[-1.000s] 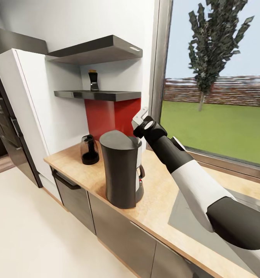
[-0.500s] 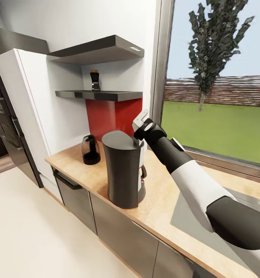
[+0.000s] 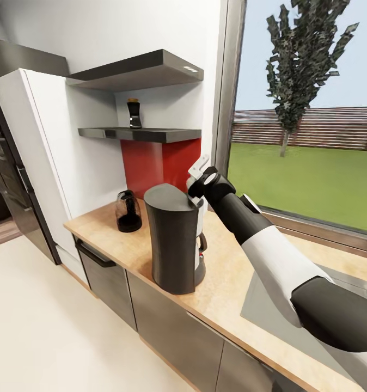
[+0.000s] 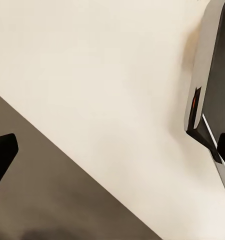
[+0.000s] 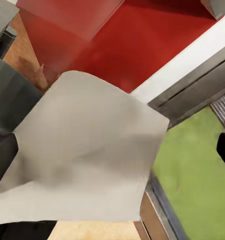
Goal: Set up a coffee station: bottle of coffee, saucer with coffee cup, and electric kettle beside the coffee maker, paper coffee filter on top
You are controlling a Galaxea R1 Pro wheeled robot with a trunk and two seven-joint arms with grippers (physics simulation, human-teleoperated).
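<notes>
The tall dark grey coffee maker (image 3: 172,239) stands on the tan countertop (image 3: 227,294). Just above its back right edge, my right gripper (image 3: 197,170) is open around the white paper coffee filter (image 3: 199,163), which spreads wide in the right wrist view (image 5: 87,155). The smoky-glass electric kettle (image 3: 128,211) sits on the counter to the left of the machine. The bottle of coffee (image 3: 133,113) stands on the thin kitchen shelf (image 3: 142,134). My left gripper (image 4: 112,150) is open over pale floor. The saucer and coffee cup are out of view.
A thicker dark slab (image 3: 140,71) hangs above the shelf, and a red panel (image 3: 156,163) sits below it. A white tall cabinet (image 3: 36,152) closes the counter's left end. A big window (image 3: 309,120) lies behind my arm, with a grey inset panel (image 3: 265,305) in the counter.
The camera shifted slightly after the oldest frame. My right gripper with the filter has sunk a little closer to the coffee maker's top; since then it has hardly moved.
</notes>
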